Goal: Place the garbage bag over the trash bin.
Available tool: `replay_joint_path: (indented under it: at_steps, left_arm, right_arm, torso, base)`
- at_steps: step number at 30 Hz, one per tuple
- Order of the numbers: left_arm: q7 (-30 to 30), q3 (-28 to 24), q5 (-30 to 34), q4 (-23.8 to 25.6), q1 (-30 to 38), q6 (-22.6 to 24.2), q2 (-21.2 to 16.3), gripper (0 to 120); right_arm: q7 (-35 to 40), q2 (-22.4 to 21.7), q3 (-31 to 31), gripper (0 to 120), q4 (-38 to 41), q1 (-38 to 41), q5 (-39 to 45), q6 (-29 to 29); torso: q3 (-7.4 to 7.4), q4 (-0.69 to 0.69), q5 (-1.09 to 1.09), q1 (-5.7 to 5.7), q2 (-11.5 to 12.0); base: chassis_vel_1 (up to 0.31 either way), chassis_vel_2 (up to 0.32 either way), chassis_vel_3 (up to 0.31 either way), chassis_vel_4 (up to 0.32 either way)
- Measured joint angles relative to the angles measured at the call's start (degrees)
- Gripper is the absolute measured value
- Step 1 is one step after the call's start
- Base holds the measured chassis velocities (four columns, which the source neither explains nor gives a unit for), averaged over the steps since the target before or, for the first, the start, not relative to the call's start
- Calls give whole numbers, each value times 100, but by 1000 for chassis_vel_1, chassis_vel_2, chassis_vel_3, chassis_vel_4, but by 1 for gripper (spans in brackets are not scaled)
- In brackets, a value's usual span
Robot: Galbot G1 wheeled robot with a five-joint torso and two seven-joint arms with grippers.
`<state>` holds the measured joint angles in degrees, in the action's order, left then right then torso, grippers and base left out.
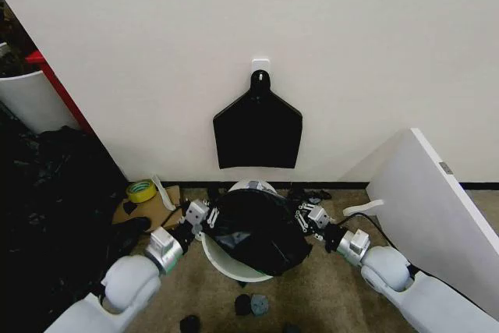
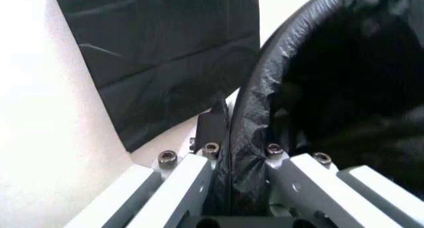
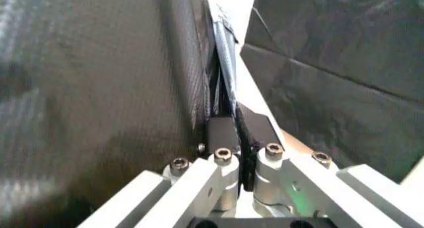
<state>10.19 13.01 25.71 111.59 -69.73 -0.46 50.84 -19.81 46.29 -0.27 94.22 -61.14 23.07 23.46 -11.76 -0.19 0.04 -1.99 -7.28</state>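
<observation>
1. Trash bin (image 1: 226, 264): round white bucket on the floor at the foot of the wall, between the two arms. White rim shows at the near-left side and a bit at the far side.
2. Garbage bag (image 1: 261, 228): glossy black, crinkly, draped over the bin mouth. It covers the right part of the rim; near-left rim is bare.
3. Left gripper (image 1: 196, 215): at the bin's left rim. Left wrist view shows its fingers (image 2: 213, 124) closed down on the bag's rolled edge (image 2: 255, 114), film pinched between them.
4. Right gripper (image 1: 309, 217): at the bin's right side. Right wrist view shows its fingers (image 3: 224, 133) pinched together on a fold of bag film (image 3: 99, 89).
5. Flat fan-shaped bundle of black bags (image 1: 257, 132): hangs by its narrow neck from a white wall hook (image 1: 260, 61), directly above the bin, apart from it.
6. Yellow tape roll (image 1: 141, 190): on the floor left of the bin, near the wall.
7. Small dark scraps (image 1: 251, 302): on the floor in front of the bin.
8. White panel (image 1: 433, 208): leans at the right, beside the right arm.
</observation>
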Motion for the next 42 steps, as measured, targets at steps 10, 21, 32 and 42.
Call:
replay_joint_path:
  at_steps: [10, 21, 32, 42]
  left_arm:
    - [1007, 299, 716, -457, 325, 14, 132, 1]
    - [1135, 324, 747, -555, 294, 104, 210, 1]
    - [638, 317, 777, -504, 285, 245, 249, 1]
    - [2, 351, 713, -380, 187, 551, 287, 1]
  right_arm:
    - [412, 285, -46, 21, -350, 107, -281, 589]
    - [1924, 342, -66, 65, -343, 97, -768, 488]
    - [2003, 196, 118, 97, 238, -233, -746, 545]
    - [3991, -70, -7, 100, 2110, -845, 596, -1245]
  torso:
    - [0, 1, -2, 0, 0]
    - [0, 0, 1, 0, 0]
    - [1, 0, 0, 1, 0]
    - [1, 0, -1, 1, -1]
  base:
    - [0, 0, 0, 0]
    - [0, 0, 0, 0]
    - [0, 0, 0, 0]
    - [0, 0, 0, 0]
